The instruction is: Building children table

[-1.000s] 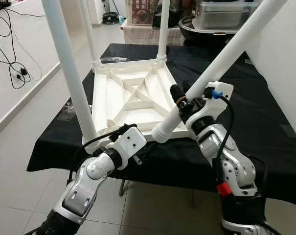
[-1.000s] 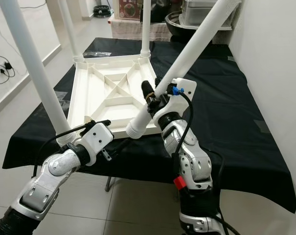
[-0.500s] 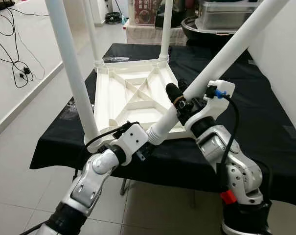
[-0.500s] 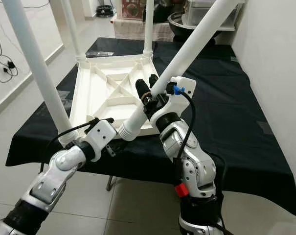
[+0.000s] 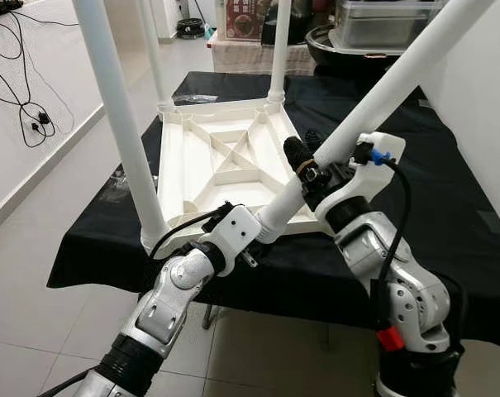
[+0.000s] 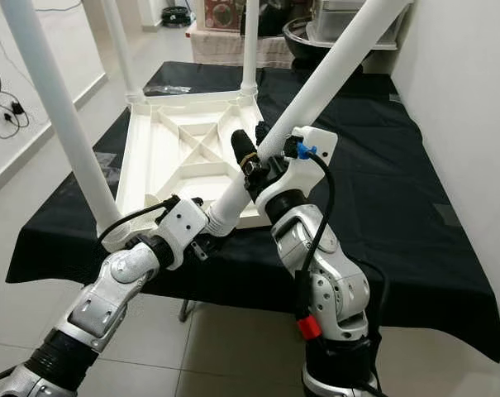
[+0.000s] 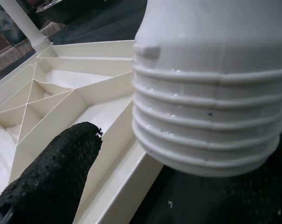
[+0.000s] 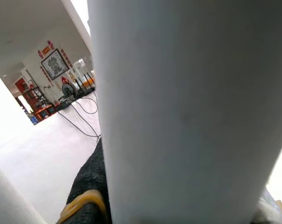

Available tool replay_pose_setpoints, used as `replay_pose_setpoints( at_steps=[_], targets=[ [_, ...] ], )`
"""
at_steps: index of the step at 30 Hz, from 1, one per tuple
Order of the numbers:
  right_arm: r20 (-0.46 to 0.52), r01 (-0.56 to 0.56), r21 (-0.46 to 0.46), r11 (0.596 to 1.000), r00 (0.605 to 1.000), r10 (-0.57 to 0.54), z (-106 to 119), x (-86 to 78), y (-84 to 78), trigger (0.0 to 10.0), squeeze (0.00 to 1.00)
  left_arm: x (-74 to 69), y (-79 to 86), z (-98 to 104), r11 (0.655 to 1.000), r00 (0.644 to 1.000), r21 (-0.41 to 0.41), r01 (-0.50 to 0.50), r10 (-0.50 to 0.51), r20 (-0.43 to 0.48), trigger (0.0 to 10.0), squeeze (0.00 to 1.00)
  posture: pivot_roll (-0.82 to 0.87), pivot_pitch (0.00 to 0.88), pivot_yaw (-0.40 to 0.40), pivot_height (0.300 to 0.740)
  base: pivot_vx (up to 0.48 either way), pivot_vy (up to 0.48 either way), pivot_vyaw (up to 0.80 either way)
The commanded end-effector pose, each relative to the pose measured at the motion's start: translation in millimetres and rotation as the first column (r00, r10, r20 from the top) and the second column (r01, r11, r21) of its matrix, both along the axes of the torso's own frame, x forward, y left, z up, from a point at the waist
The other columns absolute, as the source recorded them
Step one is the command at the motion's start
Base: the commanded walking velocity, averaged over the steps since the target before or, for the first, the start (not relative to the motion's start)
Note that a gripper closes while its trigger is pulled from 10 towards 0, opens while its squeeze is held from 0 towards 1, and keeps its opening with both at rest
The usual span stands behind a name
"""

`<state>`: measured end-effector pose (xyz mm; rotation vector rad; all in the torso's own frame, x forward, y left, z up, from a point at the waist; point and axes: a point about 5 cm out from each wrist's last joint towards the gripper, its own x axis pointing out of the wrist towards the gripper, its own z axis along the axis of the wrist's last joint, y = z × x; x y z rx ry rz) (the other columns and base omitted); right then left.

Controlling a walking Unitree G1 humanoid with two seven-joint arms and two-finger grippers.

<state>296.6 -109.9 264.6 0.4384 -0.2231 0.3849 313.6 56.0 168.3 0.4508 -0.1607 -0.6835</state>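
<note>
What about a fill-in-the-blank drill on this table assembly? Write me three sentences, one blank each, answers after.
1. The upside-down white plastic tabletop lies on a ____ cloth covering the work table.
2. The number of white tube legs already standing upright in the tabletop's corners is ____.
3. The right end effector is closed around the loose white leg, whose lower end is ____, not smooth, near the left end effector.

Missing words: black; three; threaded
</note>
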Motion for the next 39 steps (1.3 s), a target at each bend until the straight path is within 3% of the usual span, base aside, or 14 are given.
replay_pose_setpoints(
  at_steps=[1,9,16,23,30,31,32,34,39],
  targets=[
    [-0.051,-0.069,-0.001,0.998,0.996,0.068,-9.9,-1.7,15.1,10.0,0.00,-5.7,-20.9,13.8,0.995,0.993,-0.024,0.098,-0.096,0.071,10.0,0.00,0.04,0.086,0.021,0.740,0.000,0.000,0.00],
    [-0.058,-0.026,0.002,1.000,0.998,0.026,-13.0,3.6,11.3,10.0,0.00,-12.9,-28.9,14.1,0.989,0.986,-0.010,0.147,-0.146,0.079,10.0,0.00,0.04,0.076,0.021,0.740,0.000,0.000,0.00],
    [-0.041,-0.017,0.004,1.000,0.999,0.017,-7.2,6.6,9.9,10.0,0.00,-9.4,-22.0,11.5,0.994,0.992,-0.010,0.105,-0.104,0.077,10.0,0.00,0.04,0.070,0.020,0.740,0.000,0.000,0.00],
    [-0.026,0.001,-0.006,1.000,1.000,-0.001,-4.7,7.4,4.9,10.0,0.00,-1.7,-15.9,4.9,0.998,0.997,0.058,0.028,-0.031,0.065,10.0,0.00,0.03,0.075,0.021,0.740,0.000,0.000,0.00],
    [-0.032,-0.007,-0.003,1.000,0.999,0.006,-4.4,5.3,6.2,10.0,0.00,-0.6,-13.6,4.8,0.998,0.998,0.057,0.014,-0.017,0.060,10.0,0.00,0.03,0.079,0.022,0.740,0.000,0.000,0.00],
    [-0.030,-0.011,-0.007,1.000,1.000,0.010,-4.4,4.6,7.2,10.0,0.00,-0.5,-13.7,5.5,0.999,0.998,0.051,0.018,-0.021,0.061,8.8,0.00,0.03,0.081,0.019,0.740,0.000,0.000,0.00],
    [-0.030,-0.011,-0.007,1.000,1.000,0.010,-4.4,4.6,7.2,10.0,0.00,-0.5,-13.7,5.5,0.999,0.998,0.051,0.018,-0.021,0.061,8.8,0.00,0.03,0.081,0.019,0.740,0.000,0.000,0.00],
    [-0.030,-0.018,-0.008,1.000,0.999,0.018,-4.8,3.5,9.1,10.0,0.00,0.8,-12.8,7.2,0.999,0.998,0.044,0.014,-0.017,0.068,0.0,0.00,0.03,0.081,0.020,0.740,0.000,0.000,0.00],
    [-0.035,-0.021,-0.005,1.000,0.999,0.021,-5.8,2.9,10.5,10.0,0.00,2.3,-11.7,7.6,0.999,0.998,0.043,0.007,-0.010,0.068,0.0,0.00,0.04,0.082,0.020,0.740,0.000,0.000,0.00]
  ],
)
